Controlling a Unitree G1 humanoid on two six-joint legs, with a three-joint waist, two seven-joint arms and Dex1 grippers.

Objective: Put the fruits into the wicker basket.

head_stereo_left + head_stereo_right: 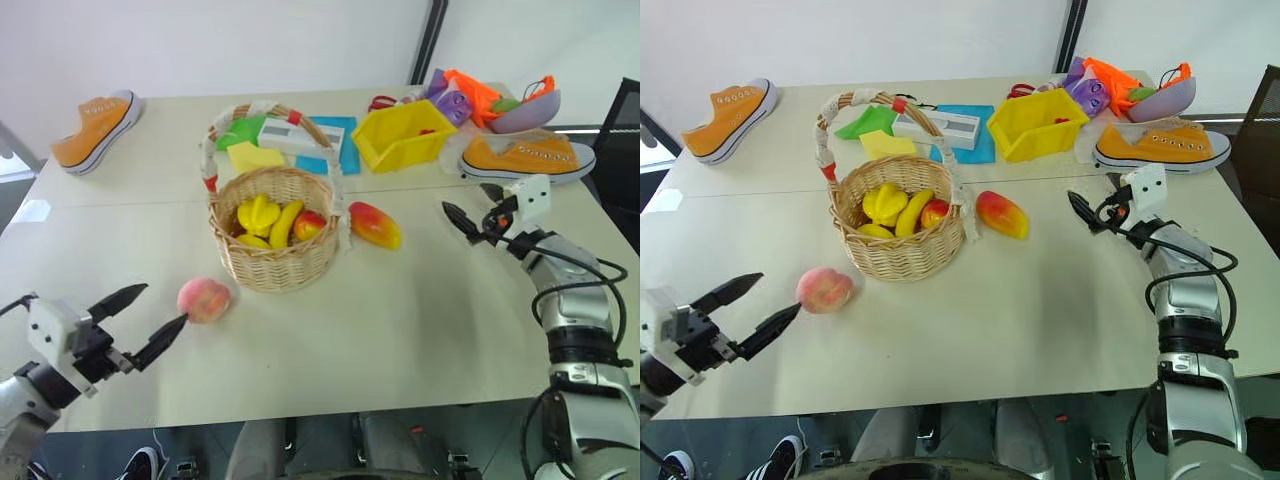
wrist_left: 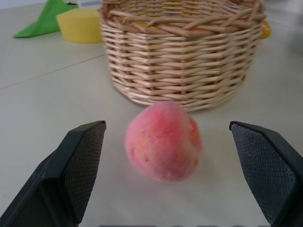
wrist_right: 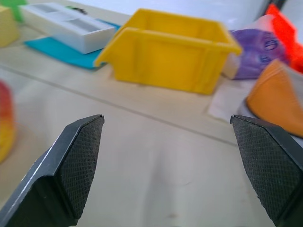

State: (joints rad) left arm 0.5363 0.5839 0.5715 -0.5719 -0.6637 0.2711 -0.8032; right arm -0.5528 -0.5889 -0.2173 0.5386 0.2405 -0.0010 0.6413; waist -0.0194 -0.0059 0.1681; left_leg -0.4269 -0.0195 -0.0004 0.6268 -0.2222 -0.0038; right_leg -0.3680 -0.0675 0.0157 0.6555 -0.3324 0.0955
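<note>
Tan round wicker basket [image 1: 280,240] already held yellow toy fruit. Still out on the pale desk [image 1: 400,330]: fuzzy pink-orange peach [image 1: 204,299] before left gripper [image 1: 150,320], red-yellow oval mango [image 1: 375,224] beside basket. Both fingers spread apart, right gripper [image 1: 470,215] empty.

Beige table [image 1: 420,330]: basket [image 1: 280,250], peach [image 1: 204,299], mango [image 1: 375,224], yellow bin [image 1: 402,135], two orange sneakers [image 1: 97,130] [image 1: 527,157], blue sheet [image 1: 340,150], white box [image 1: 300,138].
</note>
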